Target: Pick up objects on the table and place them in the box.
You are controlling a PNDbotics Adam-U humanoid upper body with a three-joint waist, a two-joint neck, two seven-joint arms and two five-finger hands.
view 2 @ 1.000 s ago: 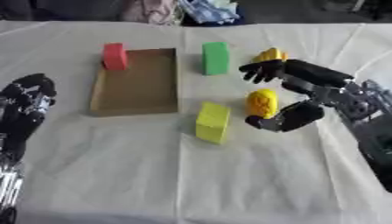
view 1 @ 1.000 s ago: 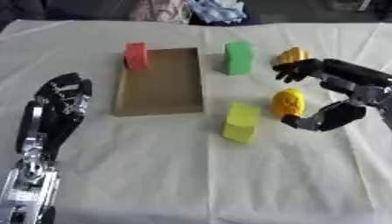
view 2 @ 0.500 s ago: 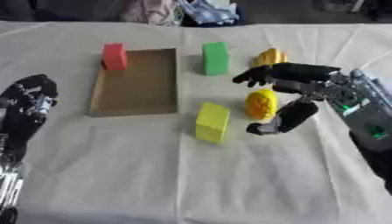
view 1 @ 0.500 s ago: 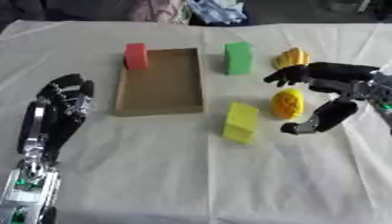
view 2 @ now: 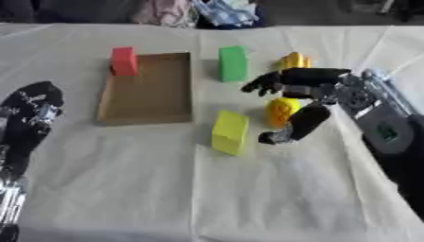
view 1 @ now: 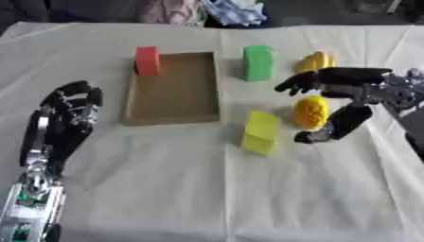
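Box [view 1: 172, 92] sits unfilled; right hand [view 1: 357, 94] fingers [view 1: 302, 83] spread, released around yellow ball [view 1: 311, 112], left hand [view 1: 70, 101] idle

Black hands [view 1: 348, 101] with black fingers [view 1: 327, 132], silver joints.

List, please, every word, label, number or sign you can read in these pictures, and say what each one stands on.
None: no readable text shows anywhere.
The red block, green block, yellow-green block, both yellow objects and the cardboard box are all plain.
The right robot hand carries a green patch on its wrist, too blurred to read.
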